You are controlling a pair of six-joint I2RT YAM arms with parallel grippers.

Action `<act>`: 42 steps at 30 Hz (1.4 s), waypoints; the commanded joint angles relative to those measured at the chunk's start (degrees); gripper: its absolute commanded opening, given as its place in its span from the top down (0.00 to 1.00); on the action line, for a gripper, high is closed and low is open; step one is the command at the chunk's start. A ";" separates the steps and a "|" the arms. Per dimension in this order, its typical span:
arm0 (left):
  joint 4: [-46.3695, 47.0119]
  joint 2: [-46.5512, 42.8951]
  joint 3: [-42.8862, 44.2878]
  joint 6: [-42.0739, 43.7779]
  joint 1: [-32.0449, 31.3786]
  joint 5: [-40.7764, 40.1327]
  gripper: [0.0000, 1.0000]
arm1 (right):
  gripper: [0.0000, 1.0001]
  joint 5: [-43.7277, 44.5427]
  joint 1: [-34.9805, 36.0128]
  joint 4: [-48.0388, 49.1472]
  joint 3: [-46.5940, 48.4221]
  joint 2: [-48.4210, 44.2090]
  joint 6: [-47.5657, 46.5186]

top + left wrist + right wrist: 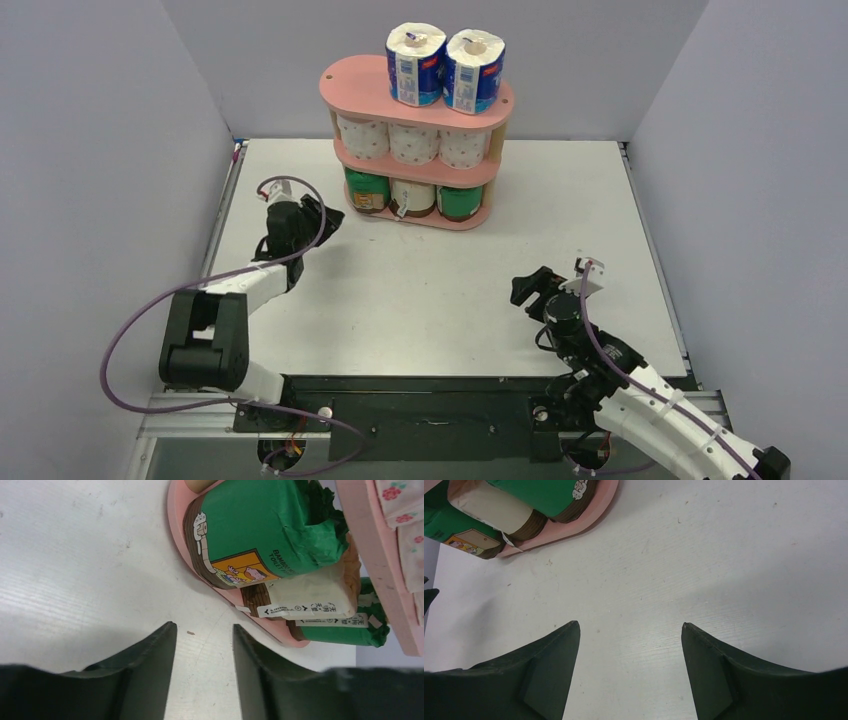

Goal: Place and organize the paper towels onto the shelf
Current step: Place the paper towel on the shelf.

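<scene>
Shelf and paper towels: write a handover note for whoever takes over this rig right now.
Left gripper: open, empty, aimed at the bottom tier of the shelf, close by.
Right gripper: open, empty, over bare table.
Towels: two blue-and-white rolls on the top board, three pink-dotted rolls on the middle tier, three green and beige rolls on the bottom tier.
Done: all eight rolls in view are shelved.
Left: probably pushing the left green roll on the bottom tier into place, then parking both arms.
</scene>
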 commanded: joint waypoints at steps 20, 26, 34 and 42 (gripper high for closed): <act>12.32 23.65 18.28 -7.18 -1.06 8.04 0.85 | 0.32 4.15 -0.44 0.16 0.52 -2.88 -0.08; 11.77 25.89 20.88 -7.53 -2.21 8.02 0.84 | 0.32 4.69 -0.50 -0.52 0.78 -3.04 -0.01; 11.07 26.97 22.59 -7.52 -2.39 7.33 0.84 | 0.32 5.57 -0.47 -1.36 0.56 -3.75 -0.18; 11.45 22.87 19.59 -7.83 -1.57 7.20 0.83 | 0.32 6.17 -0.51 -1.50 1.07 -3.56 -0.64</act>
